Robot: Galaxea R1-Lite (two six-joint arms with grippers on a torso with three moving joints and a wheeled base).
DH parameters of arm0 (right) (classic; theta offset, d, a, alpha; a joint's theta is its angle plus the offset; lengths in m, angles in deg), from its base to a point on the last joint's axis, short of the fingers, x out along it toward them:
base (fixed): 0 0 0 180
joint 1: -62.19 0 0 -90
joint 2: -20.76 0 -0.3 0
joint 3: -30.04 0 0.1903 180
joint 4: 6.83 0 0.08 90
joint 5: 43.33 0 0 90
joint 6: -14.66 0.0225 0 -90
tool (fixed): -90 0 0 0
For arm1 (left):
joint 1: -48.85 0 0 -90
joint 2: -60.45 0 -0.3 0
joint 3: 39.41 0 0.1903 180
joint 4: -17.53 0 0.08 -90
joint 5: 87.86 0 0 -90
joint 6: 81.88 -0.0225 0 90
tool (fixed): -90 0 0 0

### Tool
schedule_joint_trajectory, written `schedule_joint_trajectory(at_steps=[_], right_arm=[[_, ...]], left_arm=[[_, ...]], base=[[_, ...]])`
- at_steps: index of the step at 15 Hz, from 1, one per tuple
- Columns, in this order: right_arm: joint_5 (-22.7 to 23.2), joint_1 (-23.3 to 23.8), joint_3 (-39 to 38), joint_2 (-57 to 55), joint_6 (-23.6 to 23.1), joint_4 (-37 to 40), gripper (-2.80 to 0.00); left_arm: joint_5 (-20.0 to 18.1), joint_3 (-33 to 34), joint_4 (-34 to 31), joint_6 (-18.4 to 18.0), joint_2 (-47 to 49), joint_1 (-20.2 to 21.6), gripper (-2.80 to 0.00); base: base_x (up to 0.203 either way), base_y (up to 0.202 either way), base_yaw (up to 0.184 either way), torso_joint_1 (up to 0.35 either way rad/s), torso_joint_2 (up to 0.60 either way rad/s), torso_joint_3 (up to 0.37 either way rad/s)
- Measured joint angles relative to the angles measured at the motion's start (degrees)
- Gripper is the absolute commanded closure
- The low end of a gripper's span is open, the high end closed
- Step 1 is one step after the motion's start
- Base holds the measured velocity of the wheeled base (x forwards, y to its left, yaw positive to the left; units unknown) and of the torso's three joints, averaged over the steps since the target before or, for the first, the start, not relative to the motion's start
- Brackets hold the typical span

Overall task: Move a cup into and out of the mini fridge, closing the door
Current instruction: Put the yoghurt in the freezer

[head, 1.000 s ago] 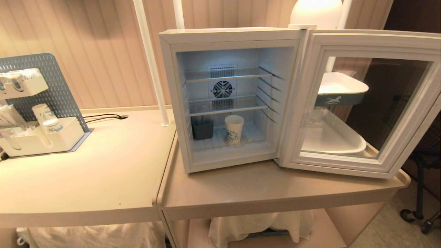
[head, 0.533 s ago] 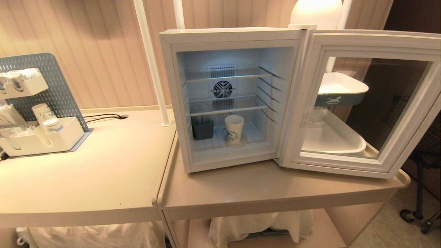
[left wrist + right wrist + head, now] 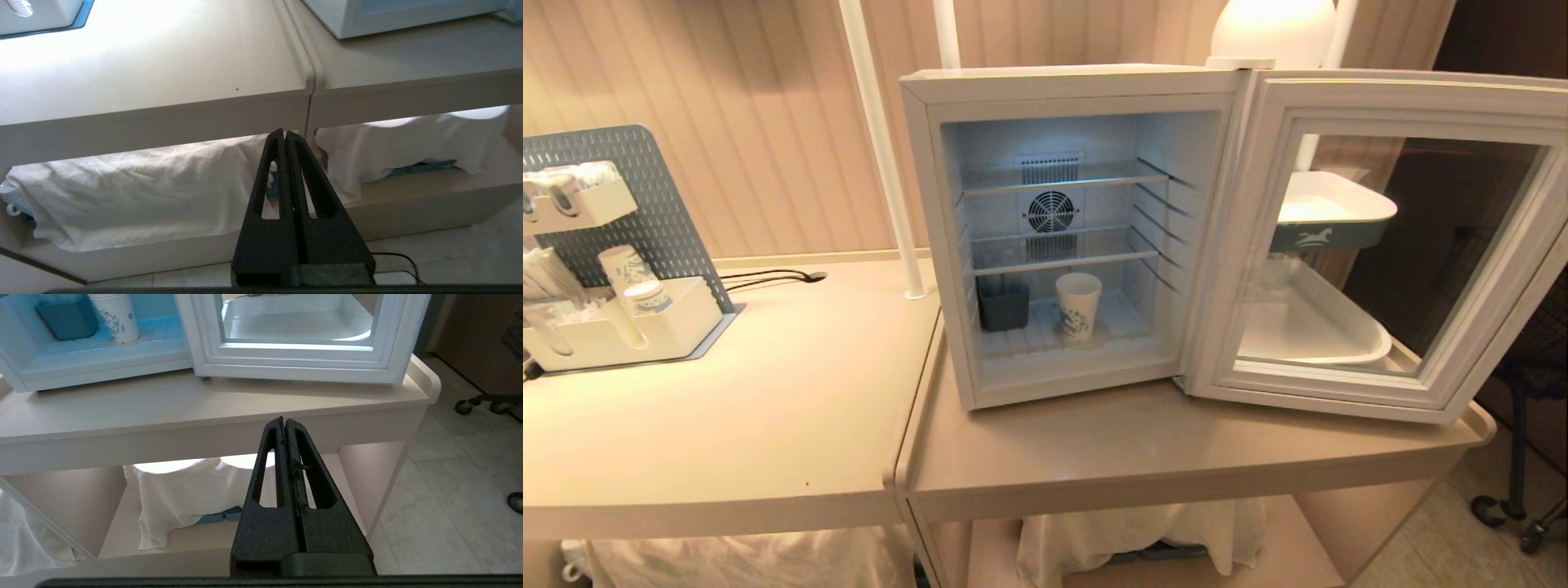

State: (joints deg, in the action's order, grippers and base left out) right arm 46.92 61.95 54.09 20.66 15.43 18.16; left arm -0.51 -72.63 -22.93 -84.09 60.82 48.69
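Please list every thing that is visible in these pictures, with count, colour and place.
fridge: one, white, on the right table, open.
door: one, white frame with glass, swung open to the right.
cup: one, white with blue print, upright on the fridge floor.
bin: one, dark, left of the cup inside the fridge.
tables: two, beige, side by side.
organiser: one, white on a grey pegboard, far left, holding cups.
cloths: white, under the tables.
left gripper: black, shut, empty, low before the tables' seam.
right gripper: black, shut, empty, low before the right table.
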Motion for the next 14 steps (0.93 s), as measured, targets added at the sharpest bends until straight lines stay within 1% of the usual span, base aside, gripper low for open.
schedule_joint_trajectory(at_steps=[1,2,3,4,7,9,14], right_arm=[[0.0,0.0,-0.1,0.0,0.0,-0.1,0.00],[0.0,0.0,-0.1,0.0,0.0,0.0,0.00],[0.0,0.0,-0.1,0.0,0.0,-0.1,0.00],[0.0,0.0,-0.1,0.0,0.0,-0.1,0.00],[0.0,0.0,0.0,0.0,0.0,-0.1,0.00],[0.0,-0.1,0.0,0.0,0.0,0.0,0.00],[0.0,0.0,0.0,0.0,0.0,-0.1,0.00]], left_arm=[[0.7,4.8,5.8,-0.8,-0.2,0.1,0.00],[1.1,7.2,10.5,-1.5,-0.2,0.1,0.00],[1.8,8.6,14.0,-1.2,-0.3,0.2,0.00],[2.2,9.3,15.8,-0.5,-0.3,0.2,0.00],[2.2,9.7,16.6,-0.8,-0.3,0.2,0.00],[2.1,9.8,16.6,-0.9,-0.3,0.2,0.00],[2.4,9.9,16.6,-0.9,-0.3,0.2,0.00]], base=[[0.000,0.000,0.000,0.000,0.00,0.000],[0.000,0.000,0.000,0.000,0.00,0.000],[0.000,0.000,0.000,0.000,0.00,0.000],[0.000,0.000,0.000,0.000,0.00,0.000],[-0.018,0.011,-0.003,0.004,0.00,0.000],[-0.182,0.136,0.001,0.015,0.01,-0.004],[-0.198,0.195,0.001,0.003,0.00,0.000]])
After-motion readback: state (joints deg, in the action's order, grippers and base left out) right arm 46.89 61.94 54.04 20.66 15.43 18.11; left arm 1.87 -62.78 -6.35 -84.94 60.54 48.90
